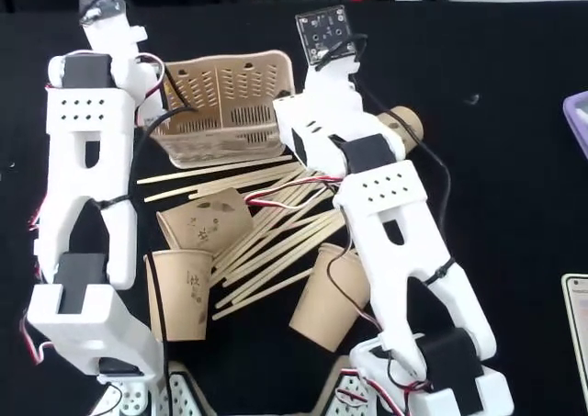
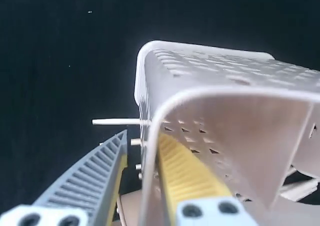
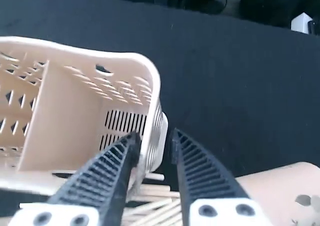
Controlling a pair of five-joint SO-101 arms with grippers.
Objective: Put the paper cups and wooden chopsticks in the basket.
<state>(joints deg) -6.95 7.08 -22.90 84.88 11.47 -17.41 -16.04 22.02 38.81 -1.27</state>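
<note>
As both arms stand at the beige perforated plastic basket (image 1: 225,90) on the far part of the black desk (image 1: 496,159), my left tool (image 2: 141,135) is narrow, astride one basket wall: yellow finger (image 2: 182,171) inside, grey finger (image 2: 95,176) outside. My right tool (image 3: 153,136) is narrow too, straddling the opposite corner wall. Both are slightly open, not clamped on the basket, and outer-finger contact is unclear. Pale wooden chopsticks (image 1: 276,228) lie scattered on the desk just in front of the basket. Tan paper cups, all outside the basket: first cup (image 1: 204,221) touching the sticks, second cup (image 1: 179,292) beside my left arm, third cup (image 1: 326,301) against my right arm, fourth cup (image 1: 406,122) beyond that arm.
</note>
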